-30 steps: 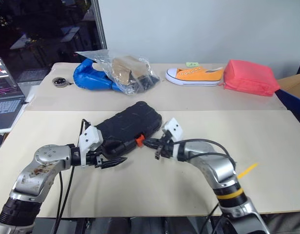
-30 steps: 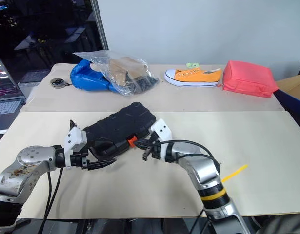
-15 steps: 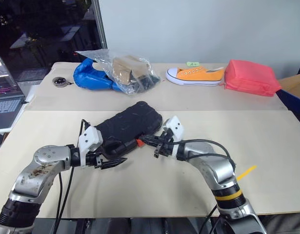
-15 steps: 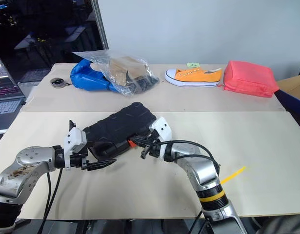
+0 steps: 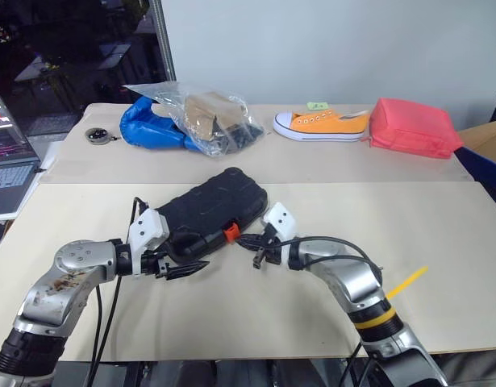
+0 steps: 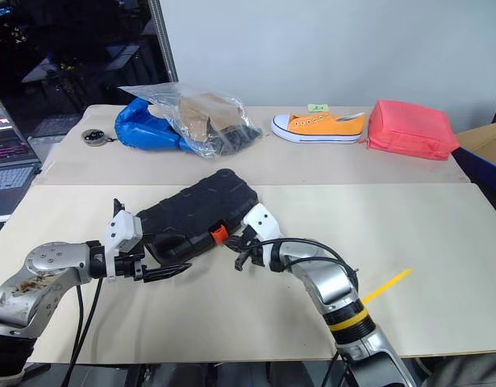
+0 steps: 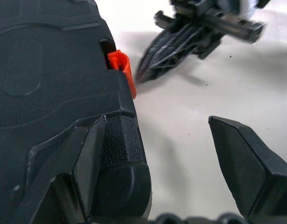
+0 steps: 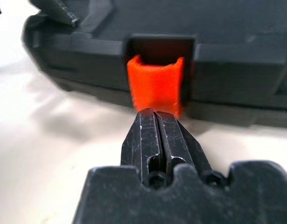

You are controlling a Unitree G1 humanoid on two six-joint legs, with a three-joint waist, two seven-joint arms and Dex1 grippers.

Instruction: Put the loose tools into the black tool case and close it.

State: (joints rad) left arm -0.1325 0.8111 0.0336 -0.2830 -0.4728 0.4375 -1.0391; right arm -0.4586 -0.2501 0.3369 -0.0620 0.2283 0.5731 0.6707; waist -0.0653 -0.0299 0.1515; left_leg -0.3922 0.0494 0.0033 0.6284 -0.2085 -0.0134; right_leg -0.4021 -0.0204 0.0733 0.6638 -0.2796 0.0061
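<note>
Pale tabletop (image 5: 441, 218) under everything, white wall behind. Black tool case (image 5: 209, 208) lying shut near the table's middle, orange latch (image 5: 230, 232) facing the near edge. Left gripper (image 5: 185, 267) spread wide at the case's near-left corner, one finger against the shell. Right gripper (image 5: 241, 239) pressed together, tips at the latch.

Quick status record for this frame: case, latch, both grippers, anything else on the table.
case: black tool case lid down, lying on the near table
latch: orange latch on the case's front edge
right gripper: shut, tips at the latch's lower edge
left gripper: open, one finger against the case's corner
far table: blue boxing glove, clear plastic bag, orange sneaker, red pouch
</note>
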